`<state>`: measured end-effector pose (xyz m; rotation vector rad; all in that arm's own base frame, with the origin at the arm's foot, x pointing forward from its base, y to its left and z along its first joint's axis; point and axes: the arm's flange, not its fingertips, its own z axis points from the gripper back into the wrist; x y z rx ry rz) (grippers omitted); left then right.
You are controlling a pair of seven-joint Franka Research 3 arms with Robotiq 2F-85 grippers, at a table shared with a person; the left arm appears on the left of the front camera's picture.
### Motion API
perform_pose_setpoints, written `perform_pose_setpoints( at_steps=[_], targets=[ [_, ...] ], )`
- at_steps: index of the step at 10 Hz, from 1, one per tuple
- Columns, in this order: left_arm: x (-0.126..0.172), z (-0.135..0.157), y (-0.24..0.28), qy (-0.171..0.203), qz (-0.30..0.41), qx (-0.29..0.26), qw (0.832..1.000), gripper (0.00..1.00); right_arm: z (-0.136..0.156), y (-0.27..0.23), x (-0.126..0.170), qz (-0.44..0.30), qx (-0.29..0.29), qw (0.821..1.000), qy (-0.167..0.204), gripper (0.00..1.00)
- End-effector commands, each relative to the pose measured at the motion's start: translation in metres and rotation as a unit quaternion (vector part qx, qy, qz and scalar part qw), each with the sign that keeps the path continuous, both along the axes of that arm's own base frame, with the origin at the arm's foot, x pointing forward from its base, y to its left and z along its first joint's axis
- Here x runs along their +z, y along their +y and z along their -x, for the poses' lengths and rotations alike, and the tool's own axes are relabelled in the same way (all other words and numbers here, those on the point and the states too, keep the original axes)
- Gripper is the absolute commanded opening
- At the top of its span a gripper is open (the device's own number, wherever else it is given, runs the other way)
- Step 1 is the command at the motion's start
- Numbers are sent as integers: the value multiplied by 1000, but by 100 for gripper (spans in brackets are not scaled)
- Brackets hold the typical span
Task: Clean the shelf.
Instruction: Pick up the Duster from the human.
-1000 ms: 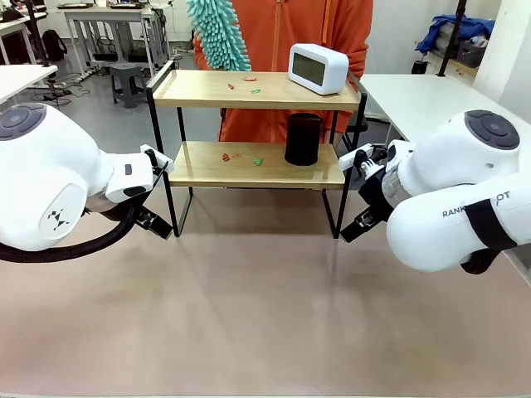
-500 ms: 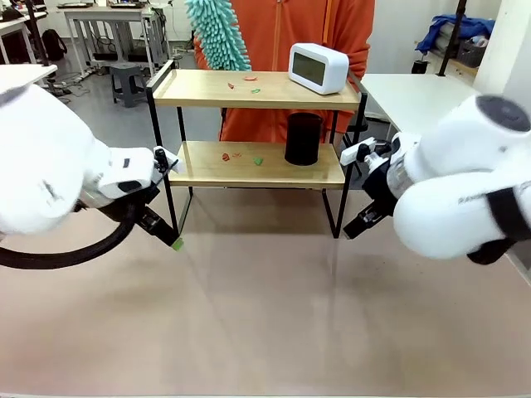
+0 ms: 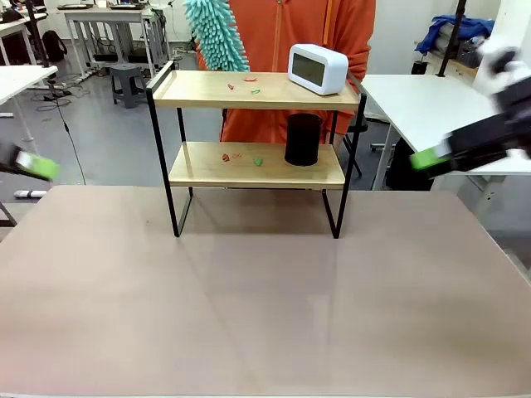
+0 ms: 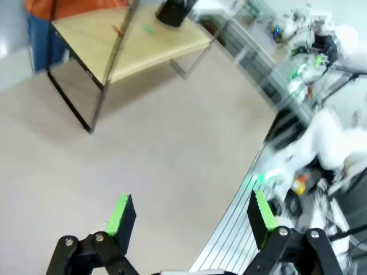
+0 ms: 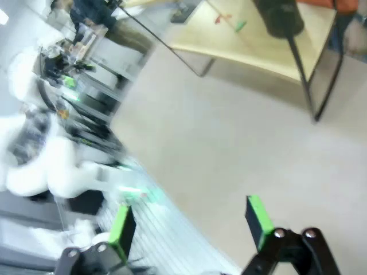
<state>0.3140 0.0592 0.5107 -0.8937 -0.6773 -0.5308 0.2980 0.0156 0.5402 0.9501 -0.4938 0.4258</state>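
Left gripper stands wide open in its wrist view, its 2 green-padded fingers rising from the bottom edge with bare tabletop and a ribbed metal strip beyond its edge between them. In the front view it is a smear of green and black at the far left edge, off the side of the table. Right gripper is spread just as wide and holds nothing. In the front view it is a blurred green pad and black body at the right edge, about level with the lower board.

The shelf stands in the upper centre of the front view, at the far side of the table, well apart from both grippers. Its top board carries a white clock at the right and a few red and green scraps near the middle. On the lower board stand a black cylinder and more scraps to its left. Behind the shelf is a person in orange, with a teal duster above the shelf's left end.
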Motion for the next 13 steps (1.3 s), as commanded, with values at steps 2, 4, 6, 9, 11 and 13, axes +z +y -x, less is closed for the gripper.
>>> perform_pose_setpoints(
  at_steps=[2, 4, 6, 9, 11, 13],
  targets=[
    [-78, -26, 45, 14, 258, 66, 964, 100, 21, -124, -94, -255, -136, 952, 105, 100],
    [-108, -47, 54, 64, 301, 131, 942, 100, 22, -155, -127, -267, -243, 923, 131, 100],
    [-70, -15, 74, 26, 238, 94, 966, 100, 18, -159, -71, -216, -113, 965, 99, 100],
    [-70, -15, 74, 26, 238, 94, 966, 100, 18, -159, -71, -216, -113, 965, 99, 100],
    [-70, -15, 74, 26, 238, 94, 966, 100, 18, -159, -71, -216, -113, 965, 99, 100],
    [-70, -15, 74, 26, 238, 94, 966, 100, 18, -159, -71, -216, -113, 965, 99, 100]
  ],
)
